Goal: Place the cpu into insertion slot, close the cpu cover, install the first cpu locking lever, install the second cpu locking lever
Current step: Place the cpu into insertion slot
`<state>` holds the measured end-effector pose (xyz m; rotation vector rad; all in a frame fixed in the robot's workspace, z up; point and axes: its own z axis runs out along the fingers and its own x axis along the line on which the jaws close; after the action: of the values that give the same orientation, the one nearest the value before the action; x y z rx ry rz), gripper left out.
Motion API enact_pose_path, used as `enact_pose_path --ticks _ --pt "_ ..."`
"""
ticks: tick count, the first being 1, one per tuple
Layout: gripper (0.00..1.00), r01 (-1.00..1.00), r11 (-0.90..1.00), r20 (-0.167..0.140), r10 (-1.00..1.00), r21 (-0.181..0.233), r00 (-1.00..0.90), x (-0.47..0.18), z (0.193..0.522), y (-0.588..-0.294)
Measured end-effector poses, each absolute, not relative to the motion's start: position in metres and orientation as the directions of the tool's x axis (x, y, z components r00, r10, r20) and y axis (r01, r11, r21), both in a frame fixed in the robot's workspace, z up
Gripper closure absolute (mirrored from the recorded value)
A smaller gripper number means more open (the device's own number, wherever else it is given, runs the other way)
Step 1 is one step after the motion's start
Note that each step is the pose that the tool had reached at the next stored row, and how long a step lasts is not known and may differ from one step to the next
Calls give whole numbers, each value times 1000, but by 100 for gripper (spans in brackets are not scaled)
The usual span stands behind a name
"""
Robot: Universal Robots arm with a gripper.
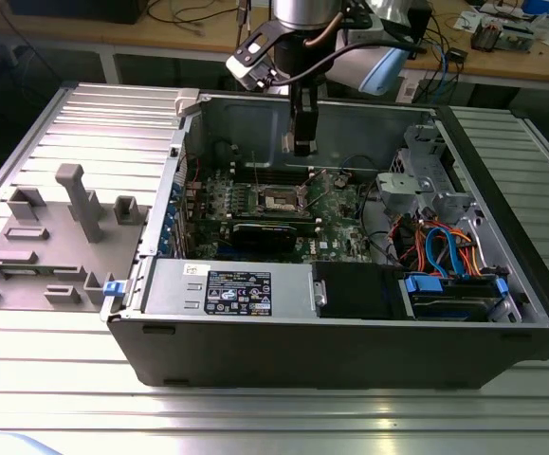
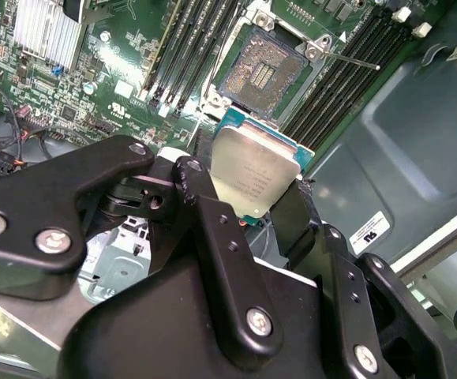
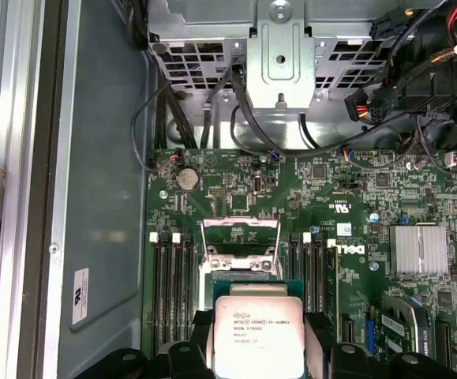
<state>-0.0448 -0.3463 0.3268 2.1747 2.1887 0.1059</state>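
While hand (image 2: 242, 196) clamps cpu (image 2: 253, 167), fingers (image 2: 206, 217) hide its edges.

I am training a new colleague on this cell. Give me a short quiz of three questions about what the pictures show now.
1. True or false: the cpu already lies in the socket.
2. What does the end effector grip? A) a cable B) the cpu C) a memory stick
3. Short answer: in the second wrist view, is the socket empty or filled?
Key: 1 false; 2 B; 3 empty, its contact field is bare.
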Motion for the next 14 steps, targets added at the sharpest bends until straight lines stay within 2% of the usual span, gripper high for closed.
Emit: enact_pose_path --ticks 14 --pt "46 996 6 10 1000 87 -7 -45 324 -346"
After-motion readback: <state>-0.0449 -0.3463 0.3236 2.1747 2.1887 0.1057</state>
